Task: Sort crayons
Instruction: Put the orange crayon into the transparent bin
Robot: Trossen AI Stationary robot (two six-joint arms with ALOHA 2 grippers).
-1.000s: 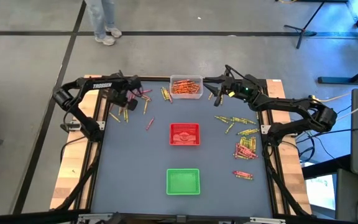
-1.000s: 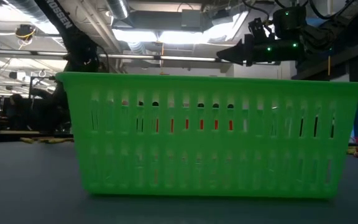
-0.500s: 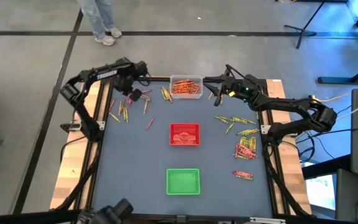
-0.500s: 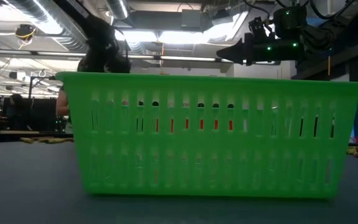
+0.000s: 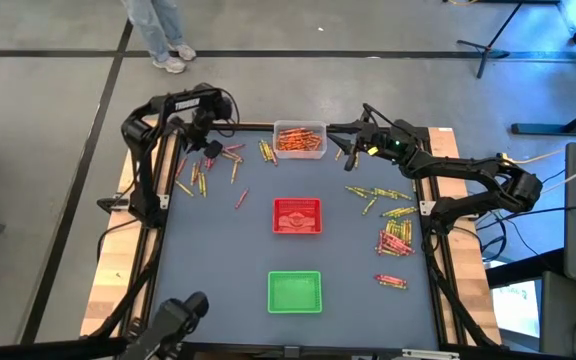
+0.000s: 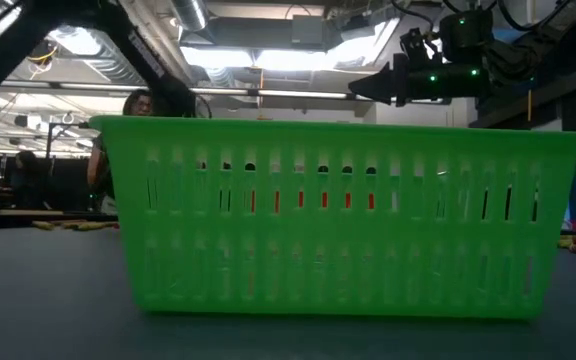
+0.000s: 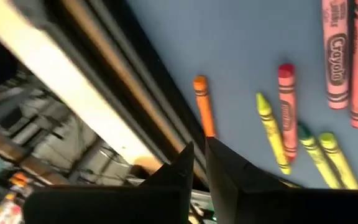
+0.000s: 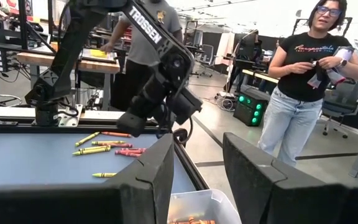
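The desk [image 5: 228, 270] has a smooth, matt blue-grey top, edged by pale bare wood [image 5: 105, 285] and dark metal rails. The crayons [image 7: 286, 109] are waxy sticks in matt printed paper wrappers. The green tray [image 6: 338, 215] is slotted moulded plastic with a slight sheen; the red tray [image 5: 297, 215] looks like the same plastic, and the clear tray [image 5: 299, 139] is translucent plastic. Both arms are dark and matt, the left gripper [image 7: 197, 155] with hard, smooth black fingers. The floor [image 5: 48, 90] is smooth grey concrete.
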